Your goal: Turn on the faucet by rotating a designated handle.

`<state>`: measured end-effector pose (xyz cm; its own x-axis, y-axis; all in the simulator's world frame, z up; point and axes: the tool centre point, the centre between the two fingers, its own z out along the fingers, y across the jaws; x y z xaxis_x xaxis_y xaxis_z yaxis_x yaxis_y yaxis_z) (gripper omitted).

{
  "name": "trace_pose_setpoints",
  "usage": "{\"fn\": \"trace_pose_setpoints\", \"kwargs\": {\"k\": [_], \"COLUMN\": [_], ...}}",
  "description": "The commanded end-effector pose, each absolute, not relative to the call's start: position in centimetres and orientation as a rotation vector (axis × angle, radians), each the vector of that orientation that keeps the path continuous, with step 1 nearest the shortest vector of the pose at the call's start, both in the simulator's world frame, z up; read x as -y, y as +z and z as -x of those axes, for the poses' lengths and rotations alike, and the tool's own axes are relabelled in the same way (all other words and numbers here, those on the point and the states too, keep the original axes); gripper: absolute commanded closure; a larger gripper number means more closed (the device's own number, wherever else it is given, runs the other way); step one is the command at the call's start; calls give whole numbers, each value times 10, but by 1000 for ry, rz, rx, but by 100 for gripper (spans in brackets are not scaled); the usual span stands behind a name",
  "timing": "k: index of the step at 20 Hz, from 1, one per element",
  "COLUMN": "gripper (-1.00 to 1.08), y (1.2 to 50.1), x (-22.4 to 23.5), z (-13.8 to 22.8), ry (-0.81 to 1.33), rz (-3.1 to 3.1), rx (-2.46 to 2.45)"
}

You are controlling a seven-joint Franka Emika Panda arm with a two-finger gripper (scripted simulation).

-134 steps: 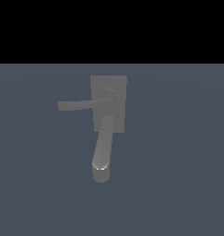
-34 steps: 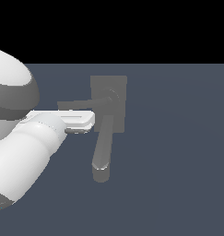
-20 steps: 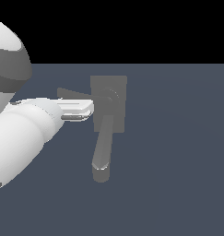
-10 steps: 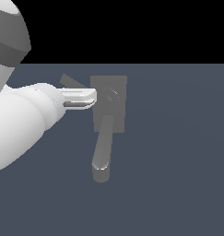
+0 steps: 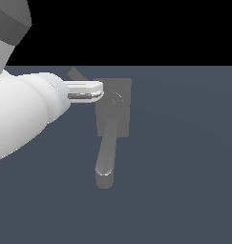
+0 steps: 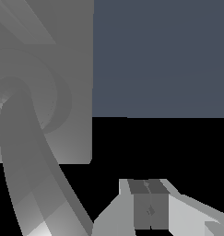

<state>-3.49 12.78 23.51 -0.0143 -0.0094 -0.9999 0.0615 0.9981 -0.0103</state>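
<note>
Your gripper [image 5: 96, 91] is reaching from the frame's left toward the faucet [image 5: 112, 107] at center, its handle [image 5: 75, 73] angling up-left on a slate-blue floor [image 5: 184, 167] under black backdrop (jaw state: cannot tell).

One faucet [image 5: 113, 112] sits out on the grey floor [image 5: 184, 167], and it's a single fixture: one block base [image 5: 124, 90], one thick spout [image 5: 106, 155] and one thin handle [image 5: 75, 74] poking out past the arm. One robot arm [image 5: 22, 119] reaches in from the exterior view's left, carrying one gripper [image 5: 96, 91] with two fingers [image 5: 84, 86]. That makes one faucet, one arm, one gripper, nothing doubled.
</note>
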Motion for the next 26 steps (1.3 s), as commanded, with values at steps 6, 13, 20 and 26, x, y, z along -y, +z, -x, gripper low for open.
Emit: {"fn": "trace_pose_setpoints", "kwargs": {"k": [6,13,20,26], "gripper": [108,108,108,108], "y": [252,271,290,282], "x": [-111,-94,-76,-64], "z": [35,36,37,40], "ry": [-55,-54,-53,-55], "rz": [-41,-41,-41,-40], "rx": [-1580,-1576,-1571,-1590]}}
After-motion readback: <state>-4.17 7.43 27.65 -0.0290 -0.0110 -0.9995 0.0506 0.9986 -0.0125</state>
